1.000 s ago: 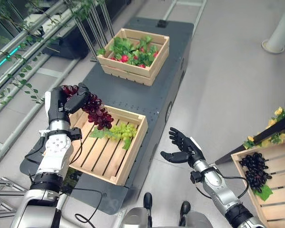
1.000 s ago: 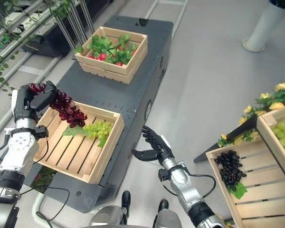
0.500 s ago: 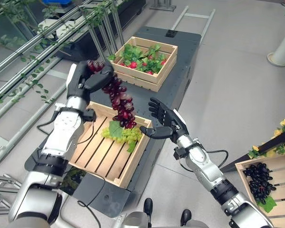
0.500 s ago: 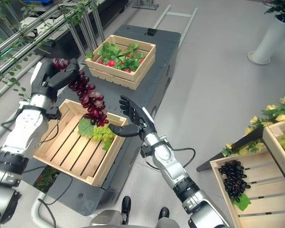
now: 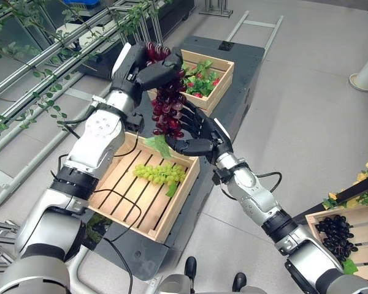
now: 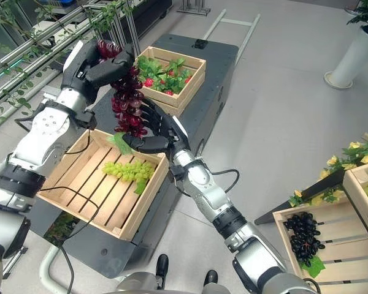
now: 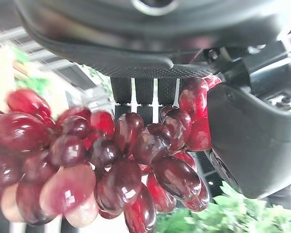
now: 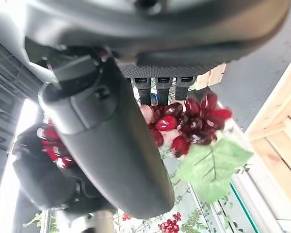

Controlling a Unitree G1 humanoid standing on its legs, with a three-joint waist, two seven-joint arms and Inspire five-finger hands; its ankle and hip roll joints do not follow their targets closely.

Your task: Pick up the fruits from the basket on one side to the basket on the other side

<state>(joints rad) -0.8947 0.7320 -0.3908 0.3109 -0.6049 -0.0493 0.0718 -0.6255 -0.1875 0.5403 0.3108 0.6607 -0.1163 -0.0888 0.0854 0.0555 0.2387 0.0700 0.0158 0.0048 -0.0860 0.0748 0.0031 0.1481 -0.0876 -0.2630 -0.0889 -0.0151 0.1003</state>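
Now the red grapes pass from hand to hand.

Nearest, the right hand is spread wide just under the red grapes. Above, the left hand holds their top, over the far edge of the near basket. If it lets go too soon, they could drop beside the green grapes.

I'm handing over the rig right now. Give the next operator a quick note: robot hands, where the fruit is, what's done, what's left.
Left robot hand: shut on the top of the red grapes, held in the air above the near crate.
Right robot hand: open, fingers spread at the low end of the bunch, set to take it.
Green grapes: in the near crate.
Black grapes: in the right crate.
Done: red grapes lifted out.
Left: hand over, carry to the right crate, then the green grapes.
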